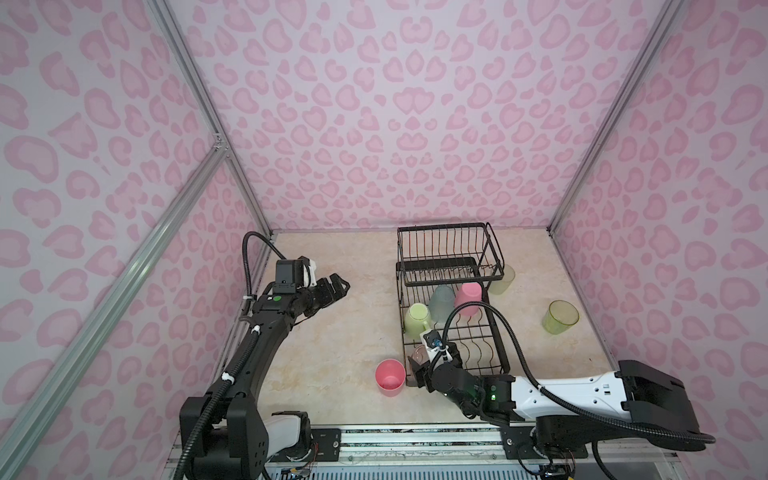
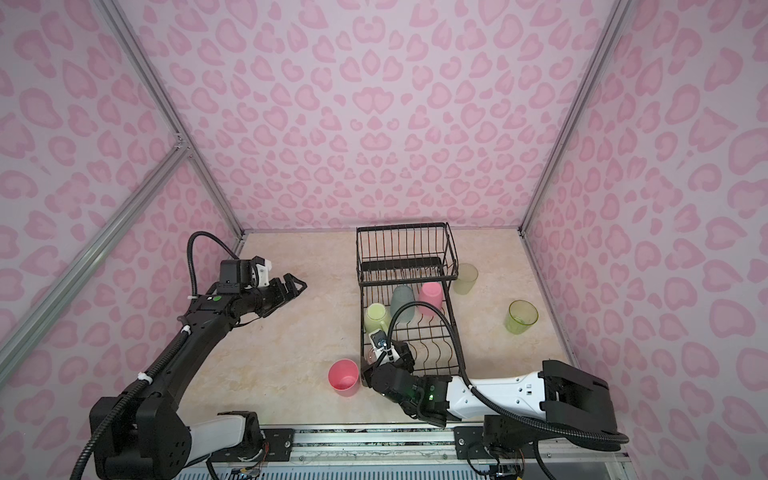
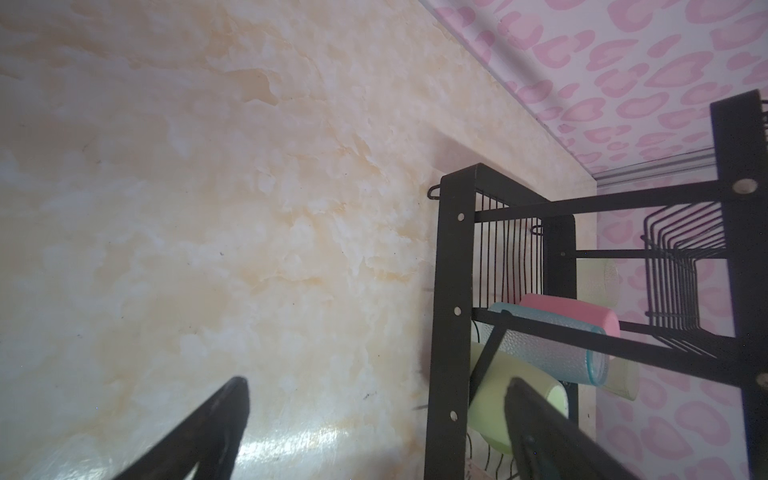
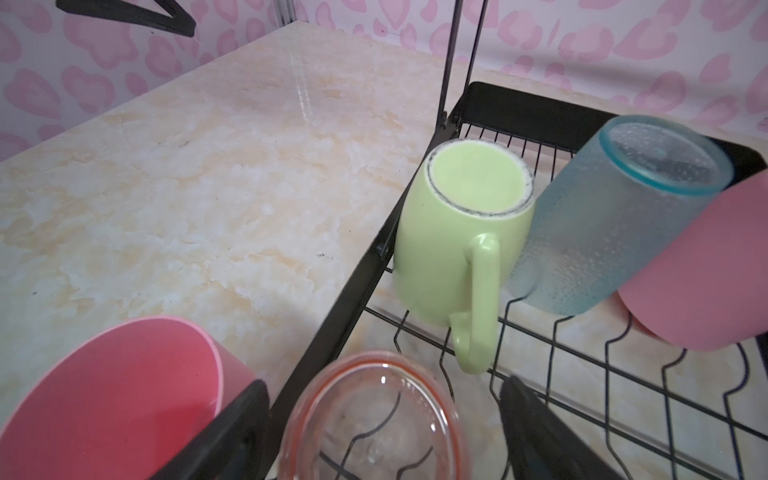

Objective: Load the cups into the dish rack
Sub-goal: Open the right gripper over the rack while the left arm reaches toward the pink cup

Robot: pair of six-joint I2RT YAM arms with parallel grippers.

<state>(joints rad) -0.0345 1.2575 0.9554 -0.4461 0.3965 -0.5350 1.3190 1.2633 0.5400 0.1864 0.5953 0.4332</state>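
My right hand (image 4: 384, 399) is down at the near left corner of the dish rack (image 1: 478, 351), its two fingers spread wide on either side of the clear pink glass (image 4: 374, 419). In the right wrist view there is a gap between each finger and the glass wall, so I have hold of nothing. The glass stands on the wires of the lower tray, right in that corner. It is clear and the wavy wires show through it, so I cannot tell whether its mouth faces up or down.

Further back in the same tray three cups lean in a row. The pale-green mug (image 1: 417, 318) is base up with its handle towards my right hand. The frosted teal tumbler (image 1: 441, 302) is tilted against it, and a pink tumbler (image 1: 468, 297) rests against the teal one. The raised basket (image 1: 446, 245) sits over the far end of the tray.

Three cups stand on the counter (image 1: 324, 345), outside the rack. A second pink tumbler (image 1: 390, 375) is upright, mouth up, just beside the rack's near left corner and close to my right hand. The frosted whitish tumbler (image 1: 503, 280) is just beside the rack's right side, by the raised basket. A clear green glass (image 1: 560, 317) stands upright further right, well apart from the rack.

My left hand (image 1: 338, 286) hangs above the counter to the left of the rack, apart from it, fingers wide open and empty, pointing towards the rack.
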